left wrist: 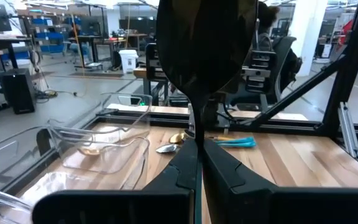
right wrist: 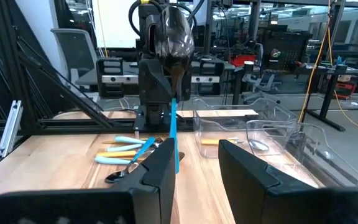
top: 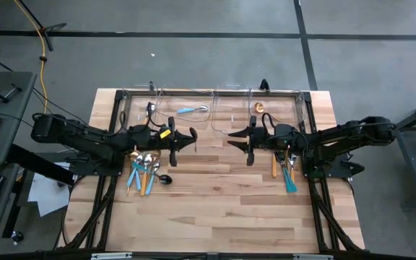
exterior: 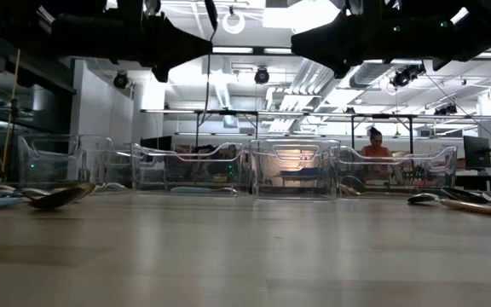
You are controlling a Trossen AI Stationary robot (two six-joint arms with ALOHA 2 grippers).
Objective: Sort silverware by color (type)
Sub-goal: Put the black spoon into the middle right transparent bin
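Bins (top: 193, 110): four. Left end effector (top: 191, 137) clamps black spoon (left wrist: 201, 43); right end effector (top: 231, 134) apart.

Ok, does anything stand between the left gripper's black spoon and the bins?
Nothing visible. The left gripper holds the black spoon above bare boards just before the clear bins; the open right gripper faces it from the side.
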